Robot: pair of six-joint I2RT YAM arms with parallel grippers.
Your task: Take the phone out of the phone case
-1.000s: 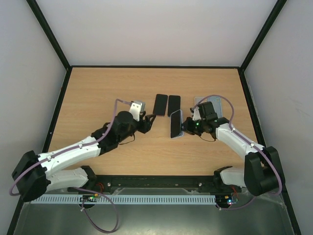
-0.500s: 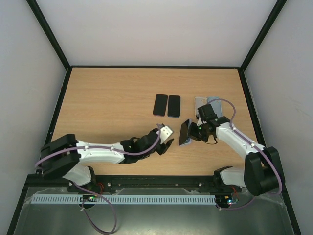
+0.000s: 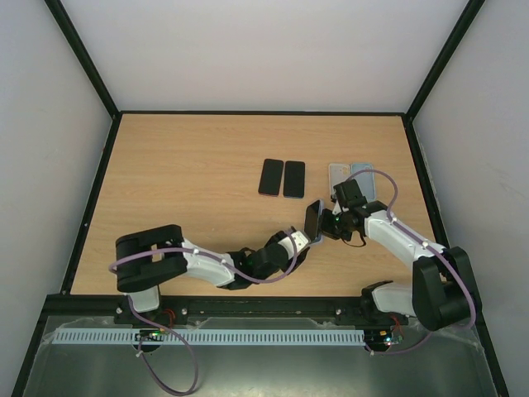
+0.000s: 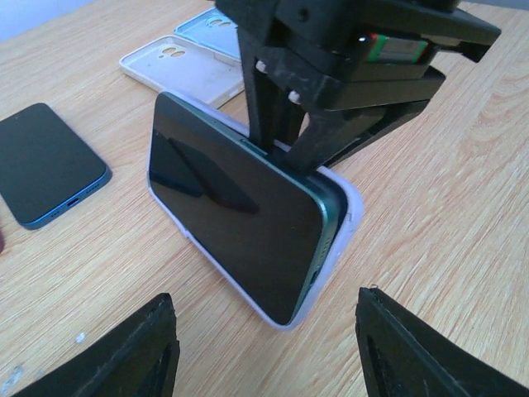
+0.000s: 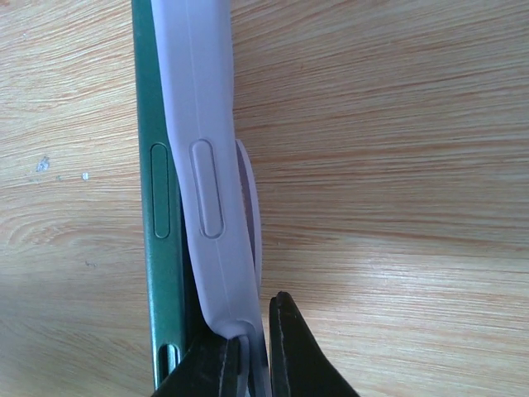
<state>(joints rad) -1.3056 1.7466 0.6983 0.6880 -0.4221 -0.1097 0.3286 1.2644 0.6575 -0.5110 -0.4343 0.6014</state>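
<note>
A dark-screened phone (image 4: 240, 215) with a green frame (image 5: 161, 207) stands on its long edge in a lilac case (image 5: 207, 207), the phone's edge a little apart from the case wall. In the top view the phone (image 3: 312, 220) is at centre right. My right gripper (image 5: 252, 356) is shut on the case's edge and holds it from behind; it also shows in the top view (image 3: 326, 223). My left gripper (image 4: 277, 356) is open and empty, low over the table just in front of the screen, and shows in the top view (image 3: 299, 246).
Two bare dark phones (image 3: 270, 176) (image 3: 293, 179) lie side by side behind the work spot. Two empty cases, one white (image 3: 339, 175) and one light blue (image 3: 362, 174), lie at the back right. The left arm stretches low along the table's near edge (image 3: 207, 265).
My left arm swung from the table's middle down to the near side, its open gripper now facing the phone. My right gripper tipped the cased phone further up on its edge.
</note>
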